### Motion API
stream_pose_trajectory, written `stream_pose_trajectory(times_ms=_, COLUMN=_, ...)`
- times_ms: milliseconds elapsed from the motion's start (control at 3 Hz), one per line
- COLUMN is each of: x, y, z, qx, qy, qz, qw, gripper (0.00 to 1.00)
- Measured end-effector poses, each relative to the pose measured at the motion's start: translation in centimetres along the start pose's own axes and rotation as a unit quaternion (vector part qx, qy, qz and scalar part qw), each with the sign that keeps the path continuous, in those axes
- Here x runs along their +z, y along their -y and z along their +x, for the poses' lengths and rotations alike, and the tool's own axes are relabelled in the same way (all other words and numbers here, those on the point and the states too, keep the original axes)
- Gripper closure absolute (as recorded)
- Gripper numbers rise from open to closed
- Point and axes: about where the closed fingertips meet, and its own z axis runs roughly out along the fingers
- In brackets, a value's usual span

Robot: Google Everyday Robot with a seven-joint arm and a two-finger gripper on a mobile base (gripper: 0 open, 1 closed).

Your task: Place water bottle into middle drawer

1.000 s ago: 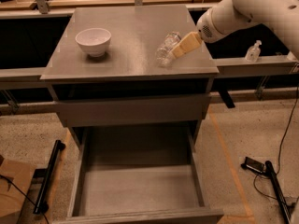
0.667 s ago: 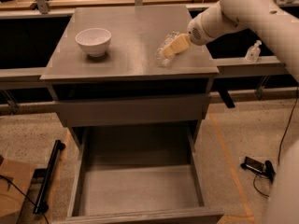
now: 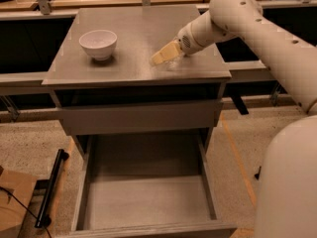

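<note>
The tan-tipped two-finger gripper [image 3: 159, 57] on the white arm has advanced across the grey cabinet top [image 3: 133, 24] from the right and now sits directly over the small clear crinkled plastic water bottle [image 3: 174, 64]. The bottle remains on the top near the right front edge, well apart from the white ceramic bowl [image 3: 98, 43]. Whether the gripper has clamped the bottle or is merely resting against it cannot be told. The large grey middle drawer [image 3: 148, 200] stands pulled out below with nothing in it, so in my judgement the task is at the grasping step, with lift and transfer outstanding.
</note>
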Motion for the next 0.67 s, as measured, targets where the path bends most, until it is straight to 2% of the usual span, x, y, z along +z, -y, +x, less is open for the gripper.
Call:
stream_pose_trajectory(times_ms=333, x=2.46, y=0.32, z=0.49, qx=0.026, qy=-0.012, qz=-0.013, qw=0.9995, gripper=0.0)
stream_pose_trajectory(times_ms=667, x=3.17, y=1.16, z=1.09, qx=0.041, qy=-0.02, qz=-0.009, qw=0.9989, gripper=0.15)
